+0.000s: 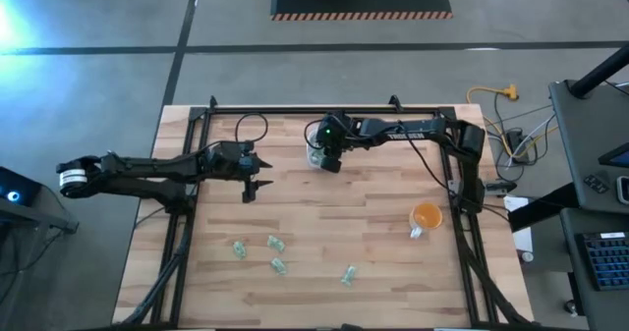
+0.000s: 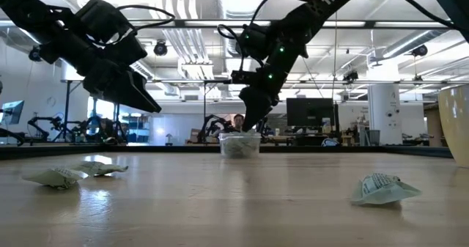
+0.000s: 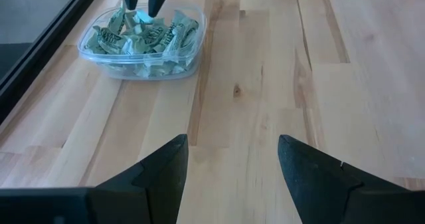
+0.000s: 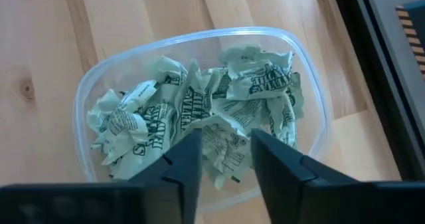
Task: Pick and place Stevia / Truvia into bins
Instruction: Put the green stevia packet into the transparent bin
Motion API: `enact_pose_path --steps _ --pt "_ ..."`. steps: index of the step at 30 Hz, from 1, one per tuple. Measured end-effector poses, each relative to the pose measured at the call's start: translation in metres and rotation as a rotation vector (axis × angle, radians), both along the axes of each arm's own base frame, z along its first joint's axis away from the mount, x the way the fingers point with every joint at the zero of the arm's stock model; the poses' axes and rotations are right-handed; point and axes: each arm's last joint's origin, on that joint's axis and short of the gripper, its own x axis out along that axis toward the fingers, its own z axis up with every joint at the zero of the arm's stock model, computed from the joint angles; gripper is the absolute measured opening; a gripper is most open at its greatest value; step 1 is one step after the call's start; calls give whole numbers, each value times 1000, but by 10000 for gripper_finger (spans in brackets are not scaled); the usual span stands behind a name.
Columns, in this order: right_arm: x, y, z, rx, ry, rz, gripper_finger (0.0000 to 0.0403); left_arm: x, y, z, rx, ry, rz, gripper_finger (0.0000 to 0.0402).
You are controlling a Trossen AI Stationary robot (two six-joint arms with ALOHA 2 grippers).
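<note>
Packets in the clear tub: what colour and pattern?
Pale green and white packets with dark printed lettering; clearest in the right wrist view.

The clear plastic tub [image 4: 312, 84] sits near the table's far edge, heaped with crumpled green-and-white Truvia packets [image 4: 199, 111]. Four more loose packets [image 1: 276, 264] lie scattered, well apart from the tub, toward the near edge of the table.

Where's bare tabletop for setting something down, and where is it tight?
Free: the middle between the left gripper and the orange cup, and the near right corner. Crowded: three loose packets near front-left, a fourth at the front just right of the middle, and the clear tub at the back under the right gripper.
</note>
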Motion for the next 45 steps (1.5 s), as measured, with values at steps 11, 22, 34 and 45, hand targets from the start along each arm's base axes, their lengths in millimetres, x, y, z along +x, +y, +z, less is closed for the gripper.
enact_pose_path --steps 11,22,34,45 --pt "-11 27 28 35 30 30 173 0 -1 -1 -27 5 -14 217" --pt "-16 102 33 228 108 294 154 0 -6 -2 -189 -10 -92 217" --pt "-31 156 3 252 227 421 133 -1 -42 -11 -367 124 -172 217" --pt "-38 162 -8 270 259 396 111 1 -95 -17 -266 180 -249 217"
